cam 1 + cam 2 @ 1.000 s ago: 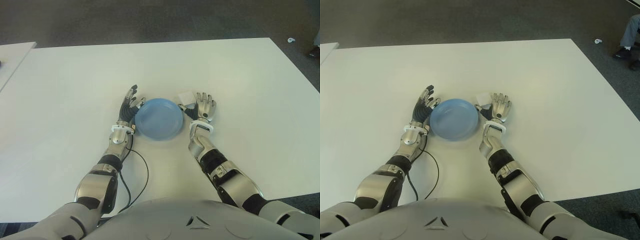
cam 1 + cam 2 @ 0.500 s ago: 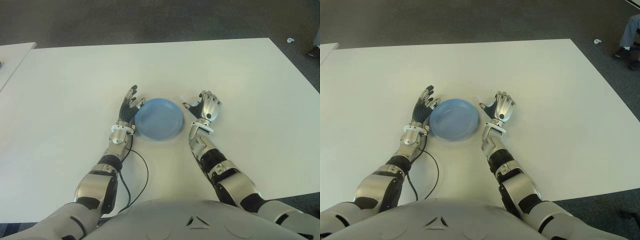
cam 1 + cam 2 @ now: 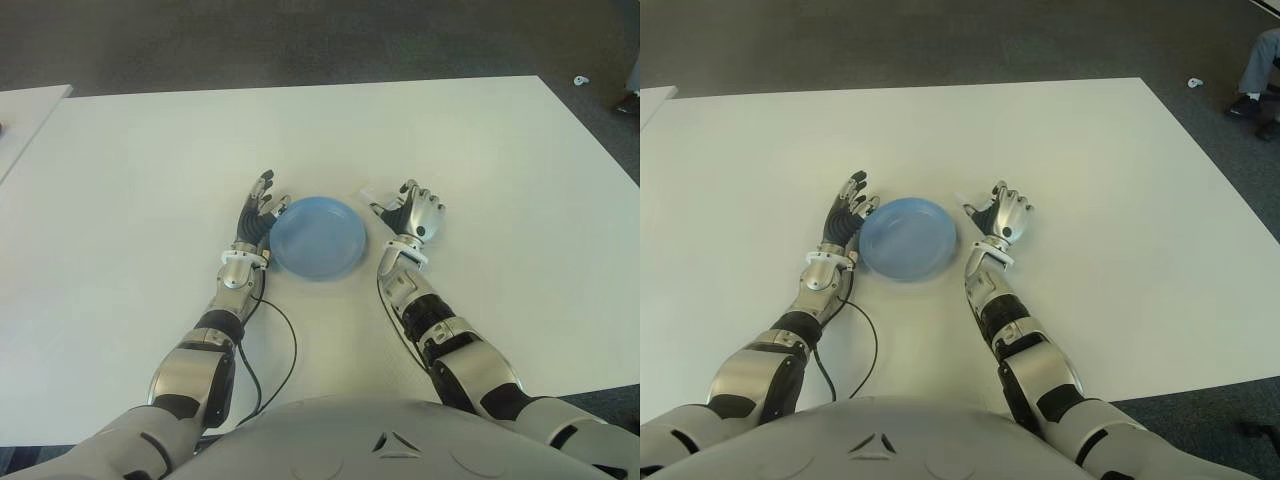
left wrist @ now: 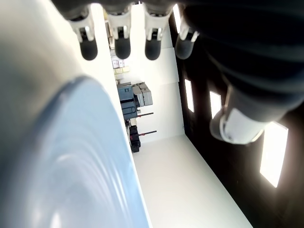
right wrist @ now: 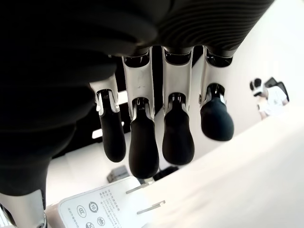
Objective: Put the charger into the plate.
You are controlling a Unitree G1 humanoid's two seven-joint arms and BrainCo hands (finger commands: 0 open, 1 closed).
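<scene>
My right hand [image 3: 414, 214], just right of centre in the eye views, has curled its fingers [image 5: 142, 142] over the charger [image 5: 102, 211]; a second ago they were flat and spread with the white block plain to see at their left. In my wrist view the charger sits under the bent fingertips with its two metal prongs pointing out, so I judge the hand is pinching it, though I cannot see the thumb's contact. From the head only a white corner of it peeks out at the upper left of the hand. The hand is low over the worktop [image 3: 500, 160], just beside the right edge of the blue plate [image 3: 318, 236], which holds nothing yet. So the grasp looks made; what remains is to lift, carry left over the rim and let go. My left hand [image 3: 259, 213] shows spread against the plate's left edge, fingers straight.
</scene>
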